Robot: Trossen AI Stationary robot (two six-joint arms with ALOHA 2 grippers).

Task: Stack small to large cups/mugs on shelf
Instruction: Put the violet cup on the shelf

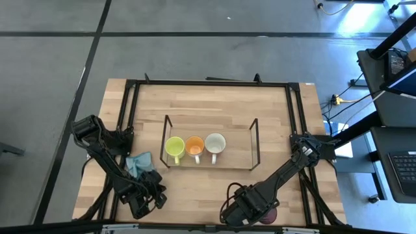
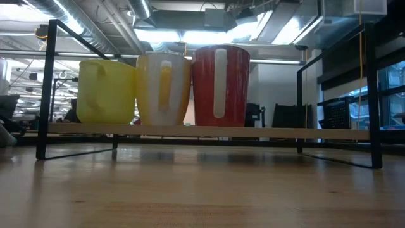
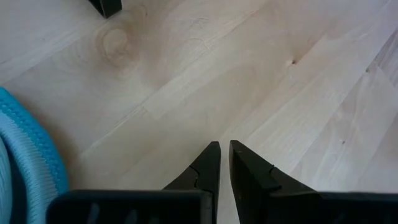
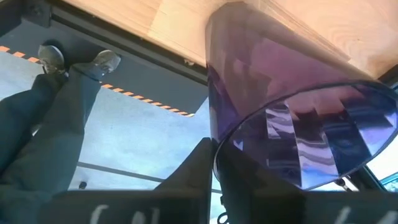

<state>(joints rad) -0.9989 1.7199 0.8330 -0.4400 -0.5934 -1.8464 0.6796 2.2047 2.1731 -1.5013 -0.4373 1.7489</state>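
Fingers of the right gripper (image 4: 214, 163) pinch the rim of the dark purple translucent cup (image 4: 292, 112), near the table edge, well clear of the black wire shelf (image 1: 254, 140); beside it, the left gripper (image 3: 224, 163) rests nearly closed, empty.

Three mugs (image 1: 195, 148) on shelf (image 1: 253, 140)

Shelf (image 1: 209, 121): black wire rack mid-table.
Mugs: yellow-green mug (image 1: 174, 147), orange mug (image 1: 194, 146), red mug (image 1: 215, 143), abreast.
Light blue cloth (image 1: 138, 164): beside left arm.
Right gripper (image 1: 250, 211): at dark purple cup (image 1: 268, 214), near edge.
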